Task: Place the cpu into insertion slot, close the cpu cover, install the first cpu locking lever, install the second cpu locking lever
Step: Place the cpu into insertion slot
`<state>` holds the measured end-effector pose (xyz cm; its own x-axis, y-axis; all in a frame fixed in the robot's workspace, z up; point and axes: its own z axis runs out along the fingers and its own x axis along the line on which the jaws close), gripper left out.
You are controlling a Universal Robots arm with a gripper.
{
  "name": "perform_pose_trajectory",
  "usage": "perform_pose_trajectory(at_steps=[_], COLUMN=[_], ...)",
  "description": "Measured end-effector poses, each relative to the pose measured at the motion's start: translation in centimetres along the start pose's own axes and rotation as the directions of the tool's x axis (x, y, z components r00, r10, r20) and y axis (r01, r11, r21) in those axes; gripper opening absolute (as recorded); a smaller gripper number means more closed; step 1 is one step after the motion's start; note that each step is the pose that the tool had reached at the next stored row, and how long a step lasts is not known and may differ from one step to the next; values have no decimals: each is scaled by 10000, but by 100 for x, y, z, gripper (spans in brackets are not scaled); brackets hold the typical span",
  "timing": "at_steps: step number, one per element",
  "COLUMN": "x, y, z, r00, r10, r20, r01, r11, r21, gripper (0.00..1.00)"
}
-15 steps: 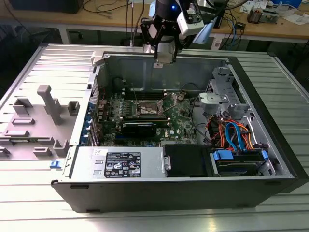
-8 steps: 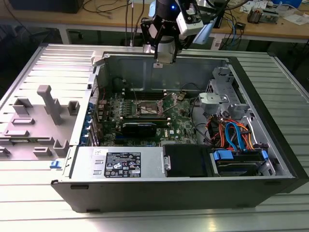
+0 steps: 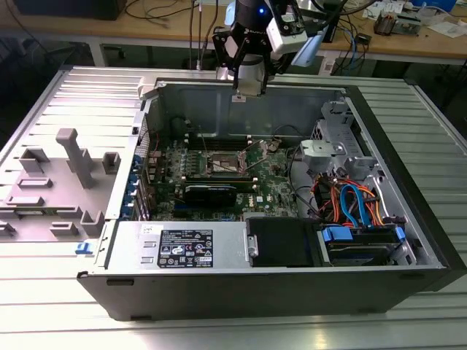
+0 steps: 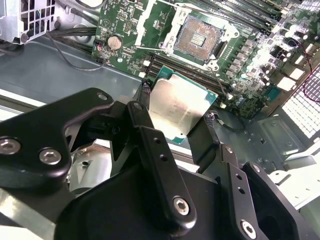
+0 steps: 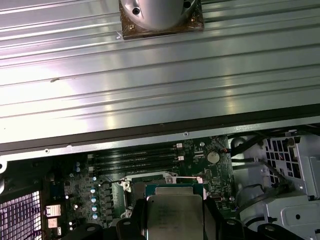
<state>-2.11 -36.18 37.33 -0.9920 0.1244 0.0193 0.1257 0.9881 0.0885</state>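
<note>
My gripper [image 3: 238,93] hangs above the open computer case, over its back wall. It is shut on the cpu [image 4: 181,106], a flat square chip with a silvery top and a green rim, held by two opposite edges between the black fingers [image 4: 141,112]. In the first wrist view the cpu [image 5: 175,216] sits between the same fingers. Below on the green motherboard lies the insertion slot [image 4: 201,36], a dark square socket with bare contacts and nothing in it. The cpu cover [image 4: 151,21] is swung open beside it. In the exterior view the insertion slot [image 3: 225,165] sits well below and in front of the gripper.
A black graphics card [image 3: 210,194] lies in front of the socket, long memory slots [image 4: 250,15] beside it. The power supply [image 3: 182,248], a drive cage [image 3: 330,142] and coloured cables [image 3: 354,204] crowd the case. Grey fixtures [image 3: 73,157] stand on the table at the exterior view's left.
</note>
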Motion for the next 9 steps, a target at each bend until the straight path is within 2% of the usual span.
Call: perform_pose_trajectory(at_steps=[5,9], x=[0,0], y=[0,-1], z=[0,9], r00=[9999,9961], r10=[132,884], r20=[12,78], r01=[-132,-884], r11=[9999,9961], r21=[-2,-18], gripper=[55,55])
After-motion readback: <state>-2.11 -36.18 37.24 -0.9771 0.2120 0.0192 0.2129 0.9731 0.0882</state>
